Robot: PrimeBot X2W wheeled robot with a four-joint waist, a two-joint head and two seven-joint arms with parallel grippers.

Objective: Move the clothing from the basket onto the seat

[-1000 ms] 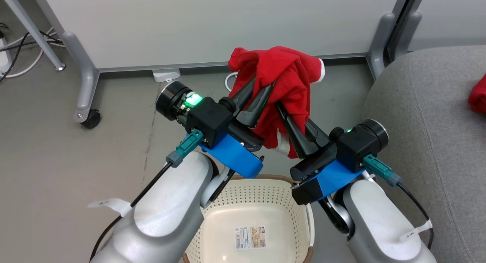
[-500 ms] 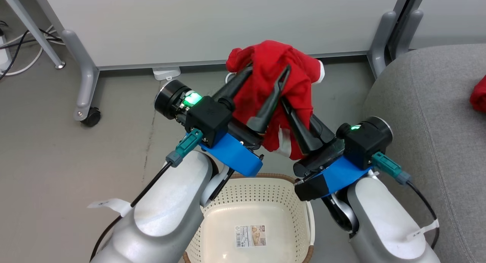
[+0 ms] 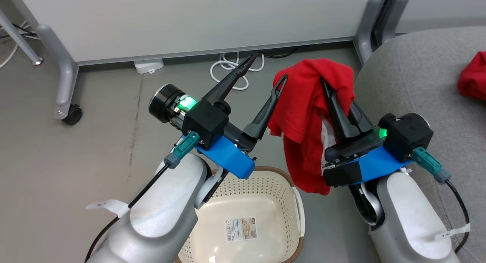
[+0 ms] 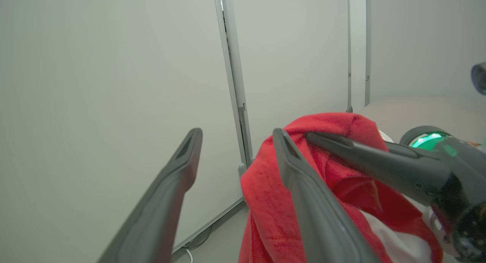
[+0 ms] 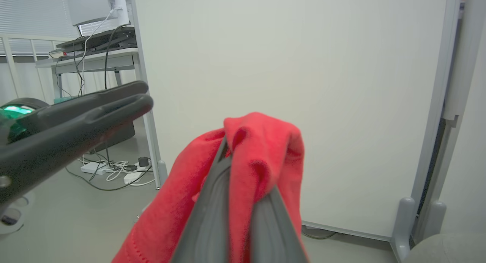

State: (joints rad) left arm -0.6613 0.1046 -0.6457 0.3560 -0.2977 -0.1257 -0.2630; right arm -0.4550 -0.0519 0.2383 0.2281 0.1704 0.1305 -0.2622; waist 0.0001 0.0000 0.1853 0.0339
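My right gripper (image 3: 325,83) is shut on a bright red garment (image 3: 302,107) with white trim, which hangs from its fingertips above the floor between the basket and the seat. In the right wrist view the red garment (image 5: 265,149) drapes over the closed gripper (image 5: 229,151). My left gripper (image 3: 267,68) stands open just left of the cloth, nothing between its fingers (image 4: 283,149). The cream basket (image 3: 265,171) sits below my arms, holding only a label. A second red garment (image 3: 472,80) lies on the grey seat (image 3: 414,80) at the right.
A white partition wall on grey legs (image 3: 62,76) with a castor stands behind. White cables (image 3: 231,71) and a power strip (image 3: 149,65) lie on the floor at its base. A desk with cables (image 5: 95,42) stands far left in the right wrist view.
My left gripper has opened and let go of the garment. The right gripper has carried it to the right, toward the seat. The head view has also shifted.
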